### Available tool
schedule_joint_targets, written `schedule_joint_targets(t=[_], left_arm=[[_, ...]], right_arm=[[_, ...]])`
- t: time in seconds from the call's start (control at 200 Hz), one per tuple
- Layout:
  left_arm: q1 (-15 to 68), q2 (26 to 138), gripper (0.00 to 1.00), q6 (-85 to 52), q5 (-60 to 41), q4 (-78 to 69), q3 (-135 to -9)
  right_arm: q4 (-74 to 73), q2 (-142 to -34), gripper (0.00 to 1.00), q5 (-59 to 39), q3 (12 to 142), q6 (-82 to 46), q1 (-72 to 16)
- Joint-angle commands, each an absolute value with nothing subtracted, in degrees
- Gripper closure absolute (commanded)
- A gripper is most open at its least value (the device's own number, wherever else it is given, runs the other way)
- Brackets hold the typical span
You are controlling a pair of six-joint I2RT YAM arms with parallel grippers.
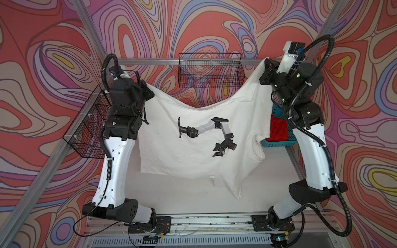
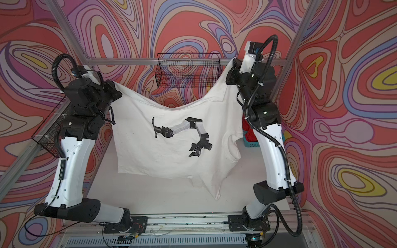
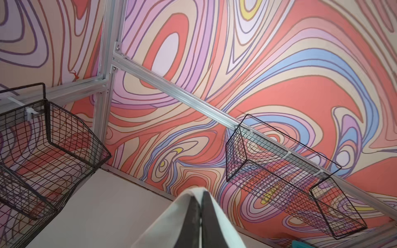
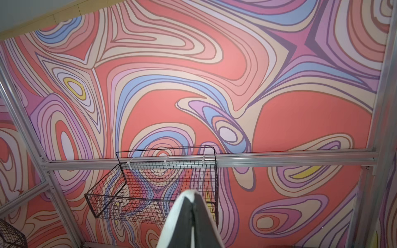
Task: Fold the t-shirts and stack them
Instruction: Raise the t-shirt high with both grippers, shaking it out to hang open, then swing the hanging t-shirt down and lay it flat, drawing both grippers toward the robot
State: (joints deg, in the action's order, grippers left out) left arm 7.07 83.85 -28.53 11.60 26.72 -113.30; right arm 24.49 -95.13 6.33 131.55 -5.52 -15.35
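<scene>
Both arms hold a large white t-shirt [image 1: 182,154] [image 2: 154,150], printed with a black and white robot arm, spread in the air above the table. My left gripper [image 1: 149,89] [image 2: 116,85] is shut on its upper left corner. My right gripper [image 1: 266,62] [image 2: 233,61] is shut on the upper right corner, higher and further back. The top edge sags between them and the lower right part hangs in folds down to the table. In the wrist views white cloth wraps the tips of the left gripper [image 3: 200,193] and right gripper [image 4: 193,194]. A red t-shirt [image 1: 278,128] [image 2: 250,134] lies crumpled in a teal basket [image 1: 277,142] [image 2: 251,144].
A black wire basket [image 1: 210,70] [image 4: 154,193] hangs on the back rail and another wire basket [image 1: 86,128] [image 3: 43,154] on the left rail. The white table [image 1: 182,193] lies under the hanging shirt. Aluminium frame posts stand at the corners.
</scene>
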Motion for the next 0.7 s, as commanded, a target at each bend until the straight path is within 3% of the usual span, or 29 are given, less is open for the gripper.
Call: schedule_joint_targets(t=[0.0,0.25,0.391,0.556,0.696], left_arm=[[5.93,84.64,1.0,-29.56,9.18,18.72,-114.02],[3.5,88.67,1.0,-28.5,7.0,15.65,-122.87],[2.92,86.07,1.0,-27.78,6.02,15.48,-122.19],[2.9,75.8,1.0,-27.64,1.34,10.55,-105.42],[2.91,62.29,1.0,-28.15,-0.98,7.94,-81.87]], right_arm=[[15.88,-94.82,1.0,3.34,133.28,-4.51,-13.09],[11.41,-98.01,1.0,-4.84,142.9,-5.61,-11.1],[10.79,-94.75,1.0,-9.03,139.81,-6.45,-10.9],[14.66,-85.94,1.0,-14.16,126.67,-6.15,-10.9],[18.21,-72.3,1.0,-18.45,102.78,-8.45,-10.9]])
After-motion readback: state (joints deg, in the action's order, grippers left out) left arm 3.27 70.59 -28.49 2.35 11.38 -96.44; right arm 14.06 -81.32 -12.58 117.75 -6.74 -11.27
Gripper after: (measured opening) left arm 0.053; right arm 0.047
